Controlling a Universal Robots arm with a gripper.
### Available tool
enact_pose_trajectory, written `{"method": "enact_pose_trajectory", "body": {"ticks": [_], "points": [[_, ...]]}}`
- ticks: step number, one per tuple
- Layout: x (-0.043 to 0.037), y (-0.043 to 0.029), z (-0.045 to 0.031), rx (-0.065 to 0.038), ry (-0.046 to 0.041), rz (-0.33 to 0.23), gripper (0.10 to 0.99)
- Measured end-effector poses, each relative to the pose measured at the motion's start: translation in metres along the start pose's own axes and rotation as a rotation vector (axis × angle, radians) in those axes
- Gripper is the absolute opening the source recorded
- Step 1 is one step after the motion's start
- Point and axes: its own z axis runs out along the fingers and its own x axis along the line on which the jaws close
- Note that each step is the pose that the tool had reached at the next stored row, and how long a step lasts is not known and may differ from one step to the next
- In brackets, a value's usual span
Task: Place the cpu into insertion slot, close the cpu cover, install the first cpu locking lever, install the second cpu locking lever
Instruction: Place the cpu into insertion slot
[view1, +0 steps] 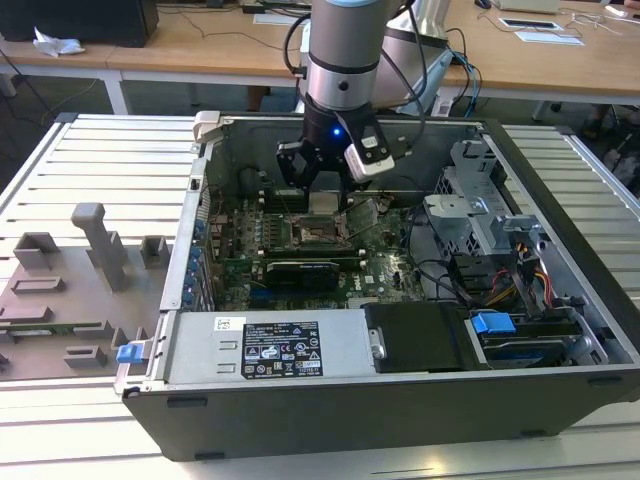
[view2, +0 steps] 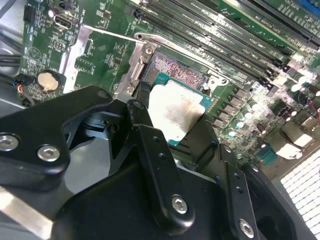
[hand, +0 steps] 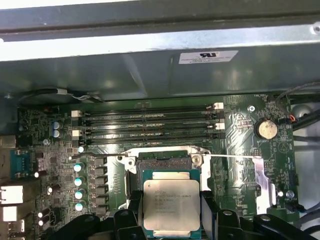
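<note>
The arm (view1: 340, 60) is held upright over the open computer case (view1: 400, 415), with the gripper (view1: 322, 195) pointed down at the insertion slot (view1: 313, 232). In the first wrist view the cpu (hand: 171, 205) is clamped between the black fingers (hand: 209, 207), over the slot. A white label (hand: 208, 56) is seen on the case wall, and printed lines on the cpu top. The slot is partly hidden by the cpu, so contact cannot be told.

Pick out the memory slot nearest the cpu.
The memory slot directly bordering the insertion slot, closest to the cpu. The other memory slots lie beyond it, toward the case wall.
</note>
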Motion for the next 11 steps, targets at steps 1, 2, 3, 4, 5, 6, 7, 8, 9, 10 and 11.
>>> {"method": "enact_pose_trajectory", "body": {"ticks": [1,2,3,4,5,6,7,8,9,10,11], "points": [[0.0000,0.0000,0.0001,0.000,-0.0007,0.011,0.541],[0.0000,0.0000,0.0001,-0.001,-0.0014,0.023,0.541],[0.0000,0.0000,0.0001,-0.001,-0.0019,0.032,0.541],[0.0000,0.0000,0.0001,-0.001,-0.0024,0.040,0.541],[0.0000,0.0000,0.0000,-0.001,-0.0029,0.049,0.541],[0.0000,0.0000,0.0000,0.000,-0.0040,0.068,0.541],[0.0000,0.0000,0.0000,0.000,-0.0047,0.079,0.541],[0.0000,0.0000,0.0000,0.000,-0.0054,0.090,0.541],[0.0000,0.0000,0.0000,0.001,-0.0063,0.105,0.541],[0.0000,0.0000,0.0000,0.001,-0.0073,0.122,0.541],[0.0000,0.0000,0.0000,0.002,-0.0081,0.134,0.541]]}}
